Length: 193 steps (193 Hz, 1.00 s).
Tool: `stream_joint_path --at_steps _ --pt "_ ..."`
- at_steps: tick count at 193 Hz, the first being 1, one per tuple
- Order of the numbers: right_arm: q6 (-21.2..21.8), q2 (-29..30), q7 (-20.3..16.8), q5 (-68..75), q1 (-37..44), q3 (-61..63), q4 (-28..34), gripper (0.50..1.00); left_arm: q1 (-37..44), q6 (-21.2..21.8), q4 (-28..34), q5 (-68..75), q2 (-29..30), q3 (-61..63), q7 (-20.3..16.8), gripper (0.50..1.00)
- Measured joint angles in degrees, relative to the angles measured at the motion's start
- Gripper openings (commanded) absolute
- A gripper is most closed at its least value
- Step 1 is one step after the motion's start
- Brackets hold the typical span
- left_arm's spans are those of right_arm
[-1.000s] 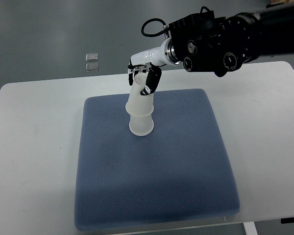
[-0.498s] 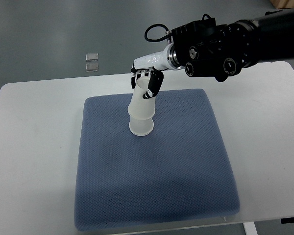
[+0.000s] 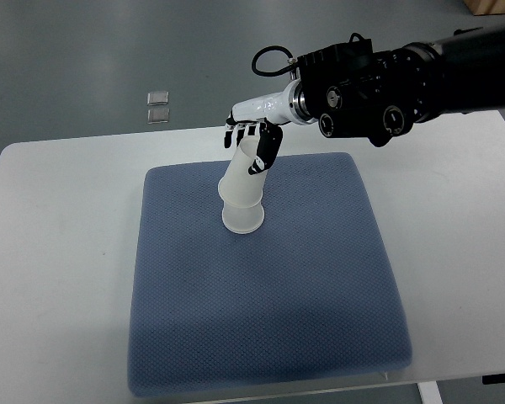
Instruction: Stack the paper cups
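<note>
1. My right hand (image 3: pixel 252 145) is wrapped around the upturned base of the upper cup (image 3: pixel 246 170), fingers curled against its wall. I hold it high so the open rim below is left free to slide over the cup beneath.
2. That lower cup (image 3: pixel 242 215) stands mouth-down directly under my hand, on the blue pad (image 3: pixel 269 311). The upper cup sits over it, and the two read as one stepped white column.
3. The column leans, its top tipped toward my wrist and away from its foot. I judge this comes from my arm reaching in from the side, so my grip pulls the top along.
4. The pad lies on the white surface (image 3: pixel 59 252) and spreads well beyond my hand on the near side. I take it to be there to stop the cups from sliding.
5. I judge the stacking is nearly finished. What remains is to right the upper cup, seat it squarely and let go without toppling the pair.
6. Two small clear tiles (image 3: pixel 158 106) lie on the floor beyond my fingertips, off the surface.
7. My left arm does not show.
</note>
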Motion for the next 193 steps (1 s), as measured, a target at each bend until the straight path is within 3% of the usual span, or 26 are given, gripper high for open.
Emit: stream_joint_path --at_steps 137,193 --pt "-0.98 0.00 0.03 2.75 0.49 0.69 -0.09 0.813 0.00 0.00 0.00 0.00 0.00 0.09 0.02 1.000" --pt "-5.65 -0.02 0.20 13.07 -6.90 5.06 -6.60 0.823 0.00 0.00 0.00 0.00 0.00 0.18 0.02 1.000"
